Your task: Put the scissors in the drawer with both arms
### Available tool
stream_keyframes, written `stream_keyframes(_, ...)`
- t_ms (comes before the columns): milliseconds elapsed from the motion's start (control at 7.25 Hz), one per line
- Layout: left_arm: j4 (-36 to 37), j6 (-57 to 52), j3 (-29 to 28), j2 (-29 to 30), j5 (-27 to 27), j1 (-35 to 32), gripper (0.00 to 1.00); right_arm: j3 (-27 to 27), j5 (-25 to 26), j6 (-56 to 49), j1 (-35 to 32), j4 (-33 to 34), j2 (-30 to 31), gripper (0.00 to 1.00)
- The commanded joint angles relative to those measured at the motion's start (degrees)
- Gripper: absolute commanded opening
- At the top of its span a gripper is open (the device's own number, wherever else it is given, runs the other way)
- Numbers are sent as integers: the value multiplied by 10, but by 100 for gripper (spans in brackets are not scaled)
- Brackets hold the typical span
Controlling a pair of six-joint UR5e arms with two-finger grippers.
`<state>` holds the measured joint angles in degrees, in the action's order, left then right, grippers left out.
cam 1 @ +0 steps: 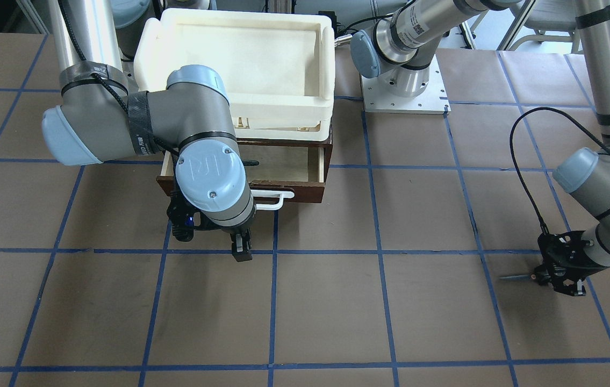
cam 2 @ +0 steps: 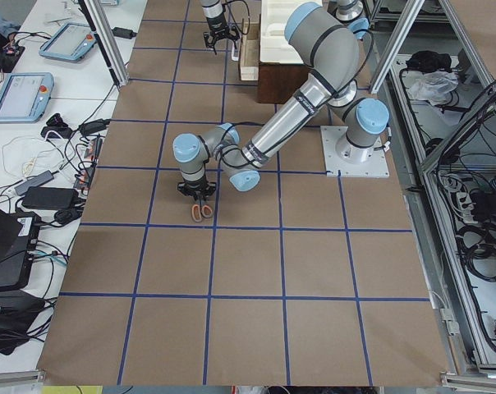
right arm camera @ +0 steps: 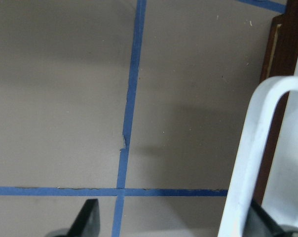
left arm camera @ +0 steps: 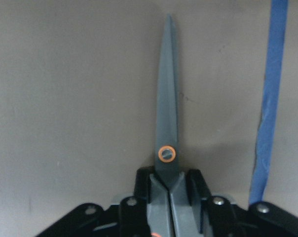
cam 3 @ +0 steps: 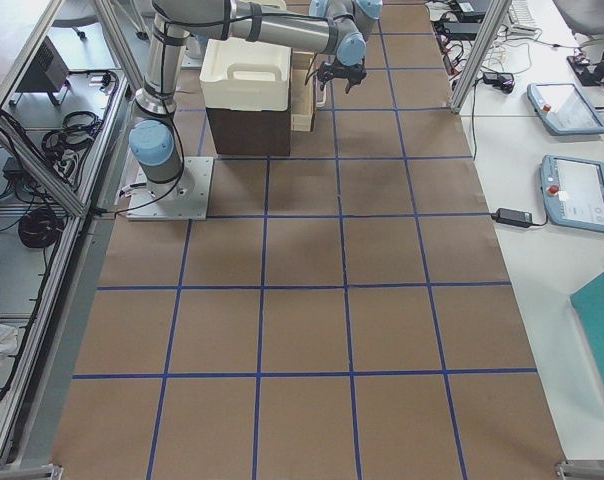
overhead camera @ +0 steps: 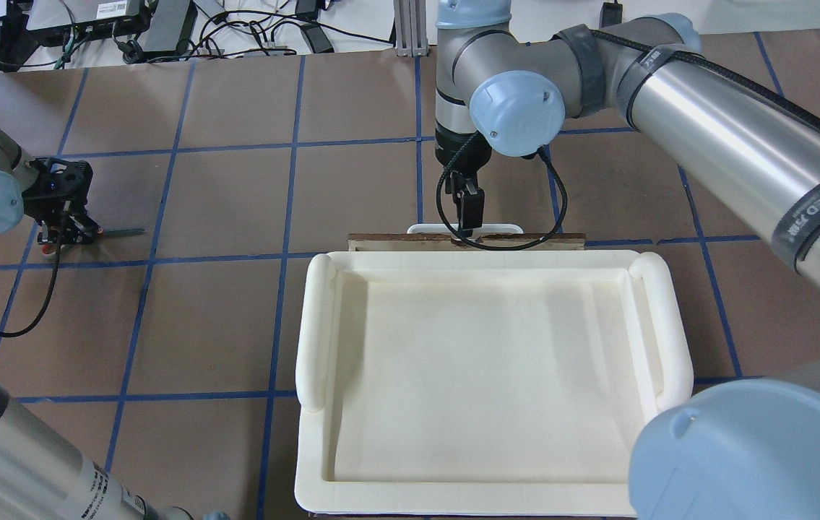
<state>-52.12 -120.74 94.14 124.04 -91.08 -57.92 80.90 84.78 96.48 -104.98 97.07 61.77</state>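
Observation:
The scissors (left arm camera: 167, 123) lie flat on the brown table paper with the slim dark blades closed and the orange pivot dot showing. My left gripper (left arm camera: 168, 192) is shut on the scissors just behind the pivot. It shows at the left of the overhead view (overhead camera: 66, 225), with the blade tip (overhead camera: 126, 232) sticking out. The drawer (cam 1: 283, 164) is pulled open and its pale inside shows. My right gripper (cam 1: 241, 250) is open, in front of the dark drawer front (cam 1: 305, 192). The white bar handle (right arm camera: 250, 148) stands between its fingers (right arm camera: 89, 218).
A cream-white plastic tray (cam 1: 323, 59) sits on top of the brown cabinet over the drawer, and fills the overhead view's middle (overhead camera: 316, 325). Blue tape lines cross the table paper. The left arm's base plate (cam 1: 404, 97) stands beside the cabinet.

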Motion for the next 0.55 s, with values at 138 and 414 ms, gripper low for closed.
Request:
stream_keyframes(138,-11,2,0,-36,-2,-2,0,-16,-1,-1,1,1,-10,100)
stream_keyframes(414,-93,2,-8,-98,2,-8,0,-20,0,-1,2,1,-14,100)
